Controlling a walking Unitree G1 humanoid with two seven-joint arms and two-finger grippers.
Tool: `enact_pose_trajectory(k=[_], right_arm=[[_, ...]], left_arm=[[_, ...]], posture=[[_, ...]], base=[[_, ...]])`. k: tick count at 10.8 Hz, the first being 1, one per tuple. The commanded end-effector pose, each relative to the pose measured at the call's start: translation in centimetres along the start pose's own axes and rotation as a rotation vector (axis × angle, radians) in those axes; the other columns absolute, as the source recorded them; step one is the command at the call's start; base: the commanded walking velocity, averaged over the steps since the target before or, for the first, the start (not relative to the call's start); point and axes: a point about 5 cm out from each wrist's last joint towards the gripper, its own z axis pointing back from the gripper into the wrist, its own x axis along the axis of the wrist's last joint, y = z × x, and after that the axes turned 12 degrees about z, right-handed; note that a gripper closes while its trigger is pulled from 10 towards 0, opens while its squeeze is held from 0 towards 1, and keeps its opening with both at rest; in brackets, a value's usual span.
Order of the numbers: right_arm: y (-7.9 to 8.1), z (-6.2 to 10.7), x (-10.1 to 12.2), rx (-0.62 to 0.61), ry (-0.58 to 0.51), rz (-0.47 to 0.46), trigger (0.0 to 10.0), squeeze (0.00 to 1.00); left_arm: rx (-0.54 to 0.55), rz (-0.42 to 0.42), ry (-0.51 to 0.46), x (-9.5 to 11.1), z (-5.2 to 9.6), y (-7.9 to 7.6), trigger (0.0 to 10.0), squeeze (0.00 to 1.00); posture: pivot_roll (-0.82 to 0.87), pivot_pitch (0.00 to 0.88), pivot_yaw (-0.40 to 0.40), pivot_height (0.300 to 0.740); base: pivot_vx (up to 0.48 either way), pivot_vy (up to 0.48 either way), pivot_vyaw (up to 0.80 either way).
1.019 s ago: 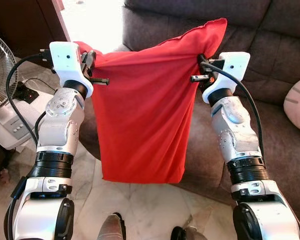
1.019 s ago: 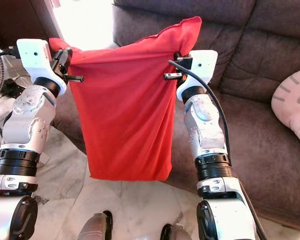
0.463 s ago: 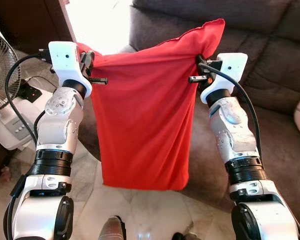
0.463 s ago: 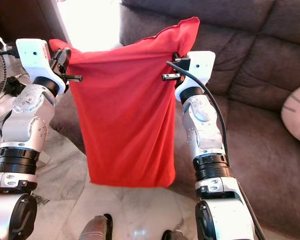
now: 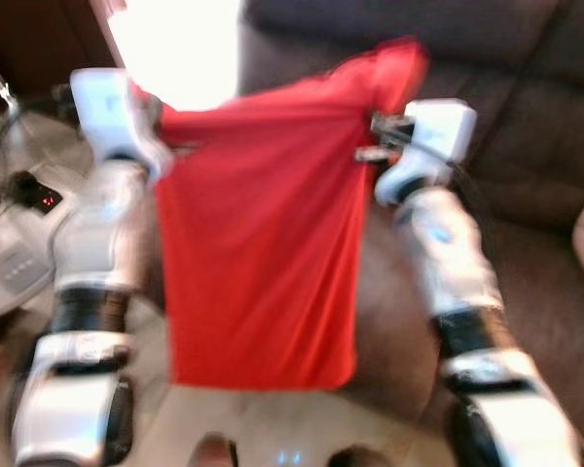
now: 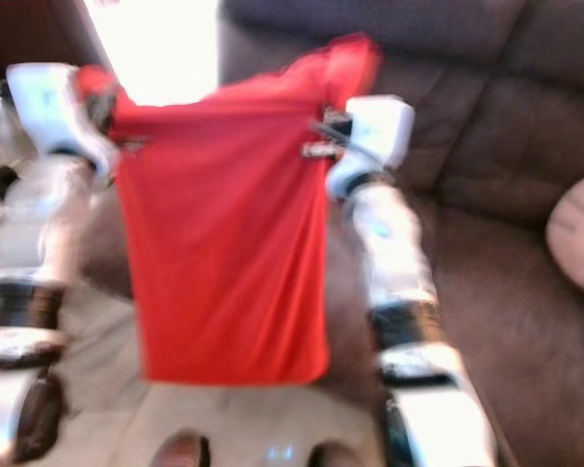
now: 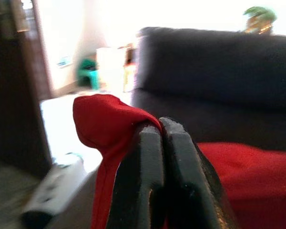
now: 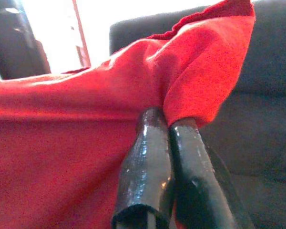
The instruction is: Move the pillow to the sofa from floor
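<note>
In the left eye view, which is blurred, we are holding the red pillow [image 5: 263, 233] up in the air between our two arms, and it is hanging flat in front of the dark grey sofa [image 5: 526, 146], clear of the pale marble floor [image 5: 273, 428]. Our left gripper [image 5: 161, 122] is pinching the pillow's upper corner on our left, and our right gripper [image 5: 380, 136] is pinching the upper edge on our right, just below the corner that is poking up. A white appliance [image 5: 10, 263] is standing on the floor at our far left.

In the right eye view we are seeing the same hanging pillow, with a pale cushion [image 6: 579, 229] lying on the sofa seat well off to our right (only its edge is in frame).

In the left wrist view, our two black fingers [image 7: 143, 181] are pressing together on a bunched red corner, with the sofa's back rising behind it.

In the right wrist view, our fingers [image 8: 148, 171] are likewise clamping tight on a fold of red fabric, and the corner is flaring up above them (the sofa is showing dark behind).
</note>
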Motion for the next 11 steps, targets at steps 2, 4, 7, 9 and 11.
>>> enact_pose_trajectory(k=[2, 4, 7, 9, 11], right_arm=[[0.1, -0.5, 2.2, -0.016, -0.094, -0.016, 10.0, 0.0], [0.2, -0.5, 2.1, -0.011, -0.092, -0.018, 10.0, 0.0], [0.4, -0.4, 1.9, -0.002, -0.087, -0.022, 10.0, 0.0], [0.6, -0.2, 1.6, 0.01, -0.077, -0.025, 10.0, 0.0], [0.6, -0.2, 1.5, 0.013, -0.074, -0.026, 10.0, 0.0]], left_arm=[[0.026, -0.049, -0.147, 3.5, 0.0, 1.1, 10.0, 0.0], [0.028, -0.057, -0.142, 3.4, 0.0, 1.3, 10.0, 0.0], [0.08, -0.095, -0.143, 3.8, -0.1, 2.5, 10.0, 0.0], [0.116, -0.147, -0.117, 3.9, -0.7, 3.6, 10.0, 0.0], [0.107, -0.148, -0.118, 4.0, -1.0, 3.3, 10.0, 0.0]], posture=[[0.14, 0.147, -0.005, 0.703], [0.13, 0.144, -0.002, 0.703], [0.13, 0.146, -0.003, 0.703], [0.14, 0.155, -0.006, 0.703], [0.13, 0.161, -0.007, 0.703]], base=[[0.351, 0.0, 0.0], [0.351, 0.0, 0.0], [0.351, 0.0, 0.0], [0.349, 0.0, 0.0], [0.352, 0.0, 0.0]])
